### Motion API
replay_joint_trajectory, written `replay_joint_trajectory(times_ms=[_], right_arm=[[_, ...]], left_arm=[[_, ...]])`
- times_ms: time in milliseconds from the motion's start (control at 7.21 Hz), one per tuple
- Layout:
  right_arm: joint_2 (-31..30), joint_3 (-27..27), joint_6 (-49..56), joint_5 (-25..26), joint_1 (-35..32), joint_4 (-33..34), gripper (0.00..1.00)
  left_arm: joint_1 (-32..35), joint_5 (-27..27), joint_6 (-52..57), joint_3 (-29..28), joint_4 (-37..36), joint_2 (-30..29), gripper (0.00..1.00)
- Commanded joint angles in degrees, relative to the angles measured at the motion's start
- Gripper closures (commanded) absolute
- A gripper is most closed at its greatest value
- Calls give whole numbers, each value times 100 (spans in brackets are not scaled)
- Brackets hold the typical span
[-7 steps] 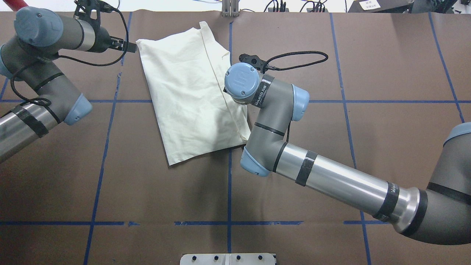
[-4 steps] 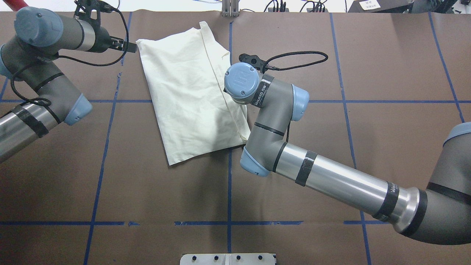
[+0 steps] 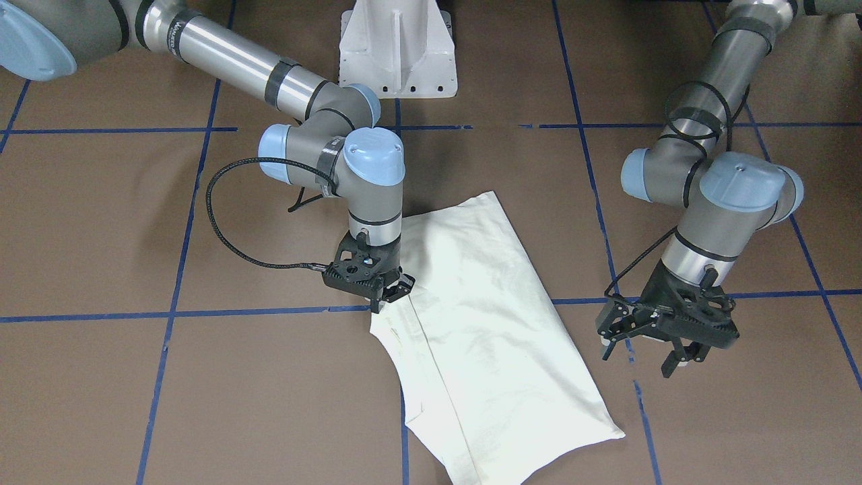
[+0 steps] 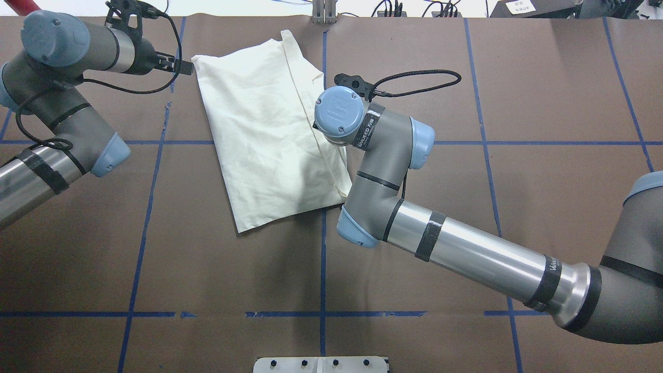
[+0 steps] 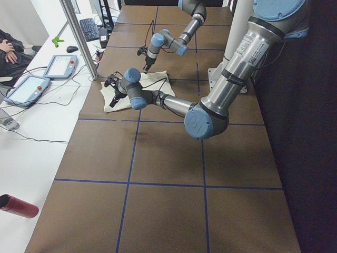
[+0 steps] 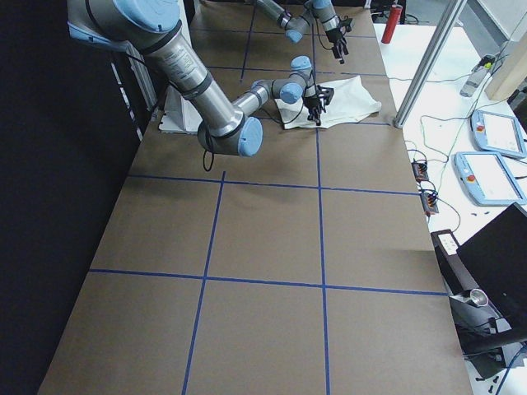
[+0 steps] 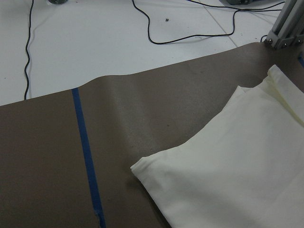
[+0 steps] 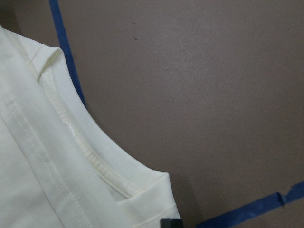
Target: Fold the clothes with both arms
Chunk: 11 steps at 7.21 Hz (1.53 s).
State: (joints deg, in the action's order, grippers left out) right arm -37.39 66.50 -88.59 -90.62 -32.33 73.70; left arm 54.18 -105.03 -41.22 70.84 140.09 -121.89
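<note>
- Exterior front-facing: right gripper is touching the shirt at its collar edge; I cannot tell whether it is pinching.
- Left gripper is hovering, fingers spread, with the shirt's corner lying just beside it.

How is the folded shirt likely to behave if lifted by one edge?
Probably floppy: the shirt lies flat with soft wrinkles, so lifted layers would likely sag and unfold. Likely light, being thin cloth. Pushed, it would probably bunch rather than slide whole.

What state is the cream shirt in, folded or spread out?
Folded: the shirt lies as a narrow panel, no sleeves showing, layers overlapping along one long edge.
</note>
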Motion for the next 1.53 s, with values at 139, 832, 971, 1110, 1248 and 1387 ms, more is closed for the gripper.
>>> replay_joint_trajectory(times_ms=[139,832,971,1110,1248,1387], right_arm=[[13,12,52,0,-19,4,57],[13,12,61,0,-36,-14,42],[-13,3,61,0,-36,-5,42],[-14,-15,61,0,-36,-5,43],[-31,-23,61,0,-28,-5,43],[-57,-41,70,0,-10,-5,43]], left_arm=[[-4,0,0,0,1,-1,0],[-4,0,0,-9,1,7,0],[-4,0,0,-9,1,-1,0],[-4,0,0,-9,-8,7,0],[-4,0,0,-9,-8,7,0],[-4,0,0,-9,-8,7,0]])
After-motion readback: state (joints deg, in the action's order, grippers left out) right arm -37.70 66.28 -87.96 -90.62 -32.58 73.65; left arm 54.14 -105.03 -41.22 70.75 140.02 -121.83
